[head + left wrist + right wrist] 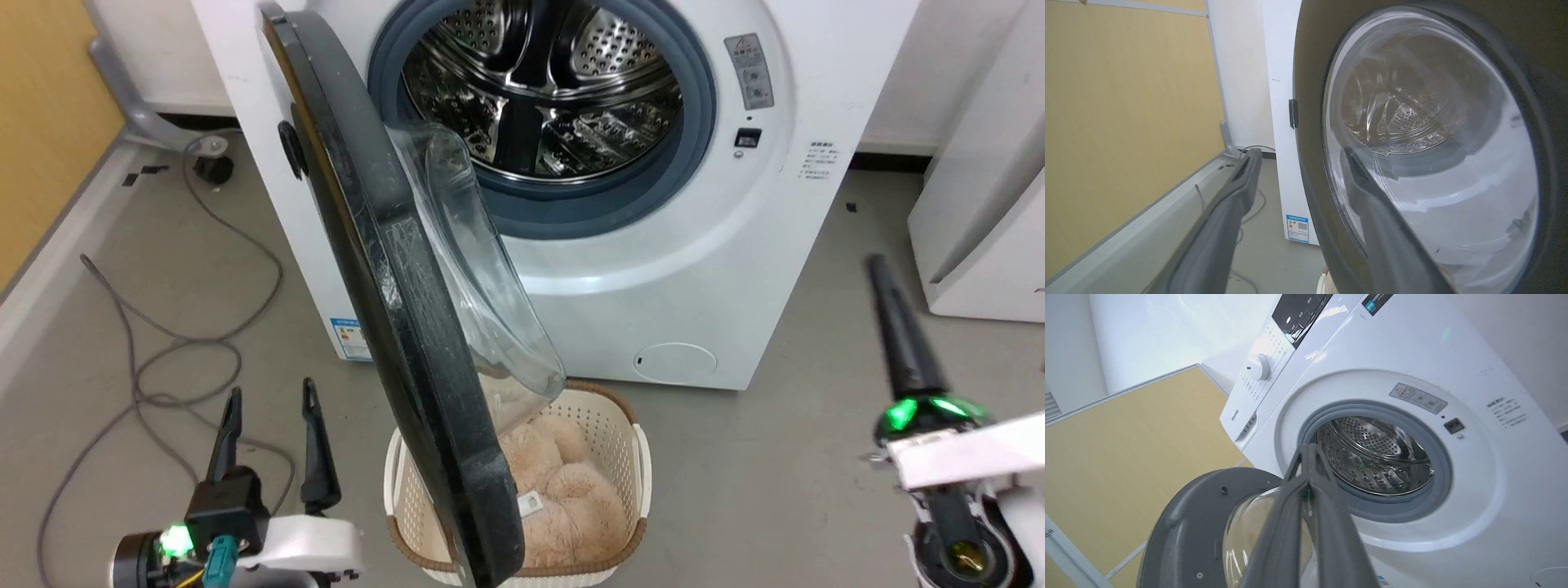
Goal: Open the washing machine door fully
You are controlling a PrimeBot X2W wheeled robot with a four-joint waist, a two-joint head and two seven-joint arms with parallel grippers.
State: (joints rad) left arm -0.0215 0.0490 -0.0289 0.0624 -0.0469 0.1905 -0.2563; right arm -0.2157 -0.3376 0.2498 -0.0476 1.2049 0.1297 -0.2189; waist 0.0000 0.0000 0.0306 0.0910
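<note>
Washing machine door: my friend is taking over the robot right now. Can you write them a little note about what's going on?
Left gripper: open, holding nothing, low beside the outer face of the washing machine door.
Right gripper: shut, empty, off to the right of the washing machine.
Door: unlatched, standing roughly edge-on to the head camera, above a basket with a beige plush.
Done: drum mouth uncovered.
Left: probably push the door further round on its hinge until fully open.

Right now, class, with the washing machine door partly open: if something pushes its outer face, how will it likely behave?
The washing machine door probably swings as one rigid disc rather than flexing. Its glossy face looks slippery to push. The thick glass bowl suggests it feels heavy.
</note>
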